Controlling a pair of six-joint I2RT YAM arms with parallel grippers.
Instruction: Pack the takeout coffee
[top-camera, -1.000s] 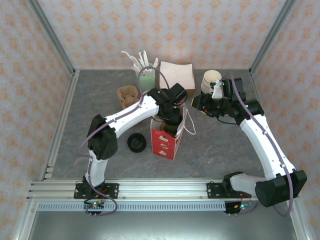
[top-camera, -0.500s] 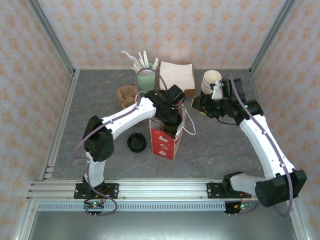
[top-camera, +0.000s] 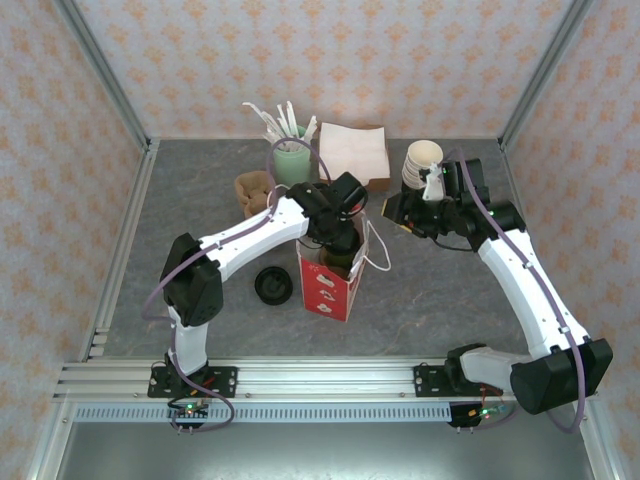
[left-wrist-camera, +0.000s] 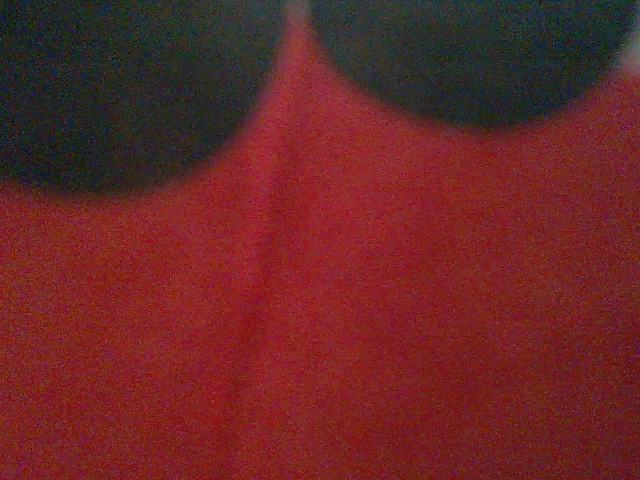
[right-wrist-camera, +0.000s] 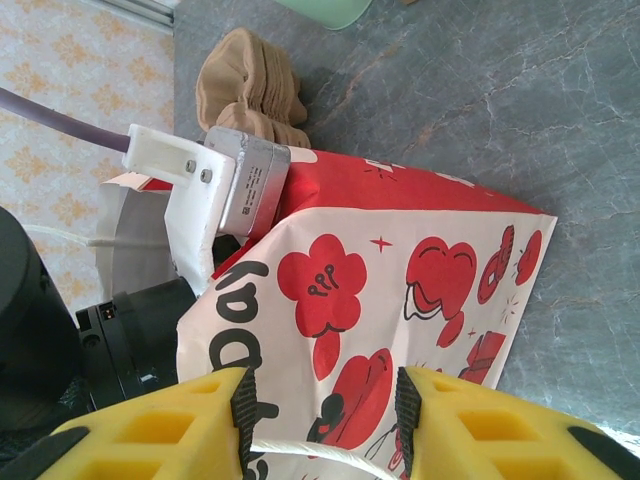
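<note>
The red-and-white paper bag (top-camera: 328, 288) stands upright in the middle of the table. My left gripper (top-camera: 338, 240) reaches down through its open top, and its fingers are hidden inside. The left wrist view is a blur of the bag's red side with two dark shapes at the top. The takeout coffee is hidden. My right gripper (top-camera: 393, 212) hovers just right of the bag's top. In the right wrist view its yellow fingers (right-wrist-camera: 322, 410) stand apart facing the printed bag (right-wrist-camera: 400, 270), and the white cord handle (right-wrist-camera: 320, 462) runs across the gap between them.
A flat black lid (top-camera: 272, 286) lies left of the bag. Behind it are a brown crumpled holder (top-camera: 255, 190), a green cup of stirrers (top-camera: 293, 158), a napkin stack (top-camera: 355, 150) and a stack of cream cups (top-camera: 422, 160) close to the right wrist.
The left arm's elbow has swung left and its gripper has stayed down in the bag. The bag's top has shifted slightly left. The right gripper has barely moved.
</note>
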